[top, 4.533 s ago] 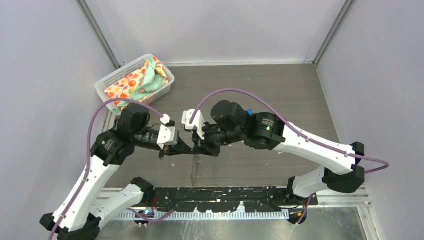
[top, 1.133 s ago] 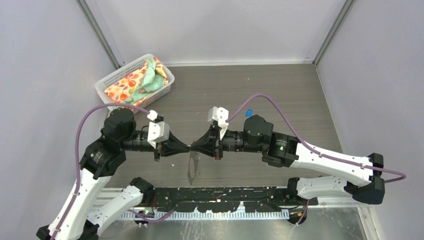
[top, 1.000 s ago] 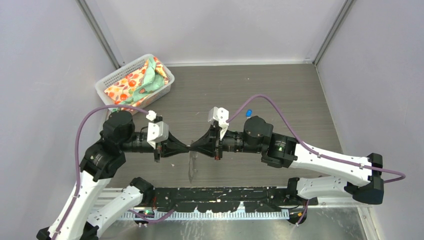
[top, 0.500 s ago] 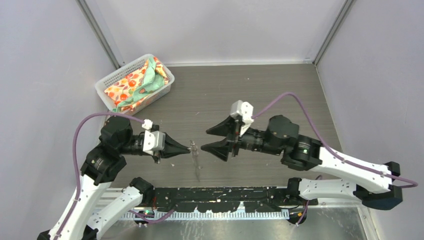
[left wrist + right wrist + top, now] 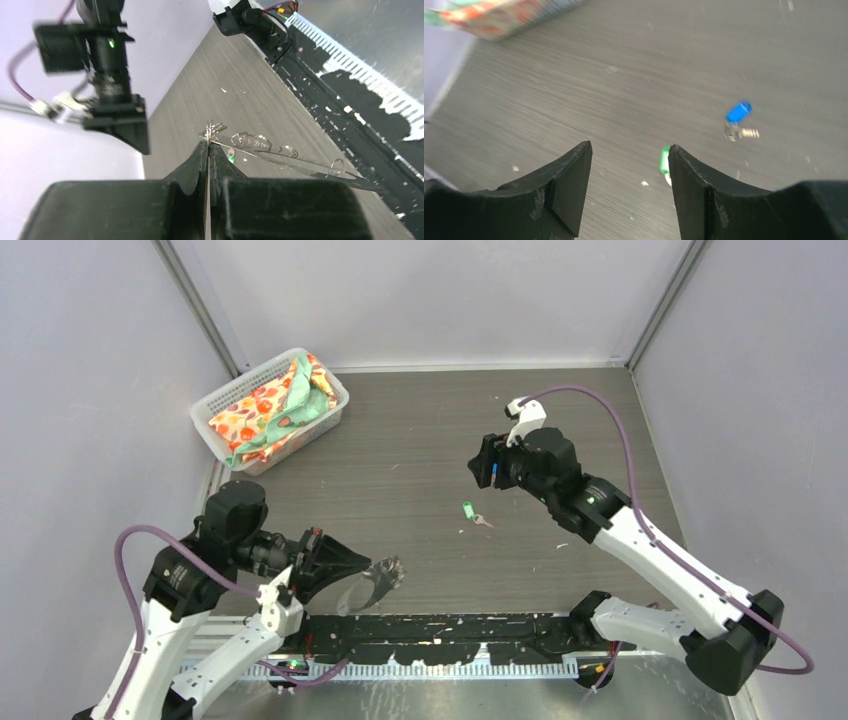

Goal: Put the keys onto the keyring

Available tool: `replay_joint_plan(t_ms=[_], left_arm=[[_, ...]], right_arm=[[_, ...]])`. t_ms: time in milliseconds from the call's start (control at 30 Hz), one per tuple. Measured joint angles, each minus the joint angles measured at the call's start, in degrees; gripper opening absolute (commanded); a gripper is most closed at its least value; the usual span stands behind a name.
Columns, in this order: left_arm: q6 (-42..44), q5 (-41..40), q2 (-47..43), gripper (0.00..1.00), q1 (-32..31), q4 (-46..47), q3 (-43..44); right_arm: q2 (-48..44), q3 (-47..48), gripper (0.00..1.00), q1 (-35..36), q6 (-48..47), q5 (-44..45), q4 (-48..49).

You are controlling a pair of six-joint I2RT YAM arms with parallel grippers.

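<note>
My left gripper (image 5: pixel 374 565) is shut on the keyring (image 5: pixel 372 583), a thin grey wire loop that hangs high above the table, toward its front edge. In the left wrist view the jaws pinch the wire at their tips (image 5: pixel 208 143), and the loop (image 5: pixel 280 156) with its small rings trails off to the right. The green-headed key (image 5: pixel 468 510) lies on the table at mid-right, and the blue-headed key (image 5: pixel 495 468) lies farther back, right beside my right gripper (image 5: pixel 483 468). My right gripper (image 5: pixel 629 151) is open and empty above the table. The green key (image 5: pixel 665 160) sits just past its right finger, and the blue key (image 5: pixel 738 112) lies farther right.
A white mesh basket (image 5: pixel 222 399) holding patterned cloth stands at the back left, and its corner (image 5: pixel 504 15) shows in the right wrist view. Small white specks dot the wood-grain table. A black rail (image 5: pixel 450 625) runs along the near edge.
My right gripper has opened, let go of the keyring and swung back and to the right, over the keys. The left arm has pulled toward the near left with the keyring.
</note>
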Motion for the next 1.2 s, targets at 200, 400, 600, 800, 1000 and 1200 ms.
replay_joint_plan(t_ms=[200,400,600,800,1000,1200], left_arm=[[12.3,0.4,-0.6,0.00,0.0,-4.3,0.1],[11.1,1.1,-1.3,0.00,0.0,-4.6,0.4],[-1.9,1.5,-1.7,0.00,0.0,2.1,-0.2],[-9.3,1.6,-1.8,0.00,0.0,4.8,-0.6],[-11.8,1.5,-1.9,0.00,0.0,5.2,-0.9],[-13.1,1.5,-2.5,0.00,0.0,5.5,-0.9]], right_arm=[[5.7,-5.4,0.66,-8.3,3.6,-0.7,-2.3],[13.5,-5.9,0.71,-14.3,4.7,-3.2,2.1],[27.8,-4.8,0.70,-17.8,4.4,-5.5,5.4],[36.3,-2.4,0.63,-19.5,2.9,-5.9,6.4],[41.0,2.8,0.51,-21.4,1.0,-6.6,8.7],[43.4,4.9,0.52,-22.7,-0.3,-7.5,8.8]])
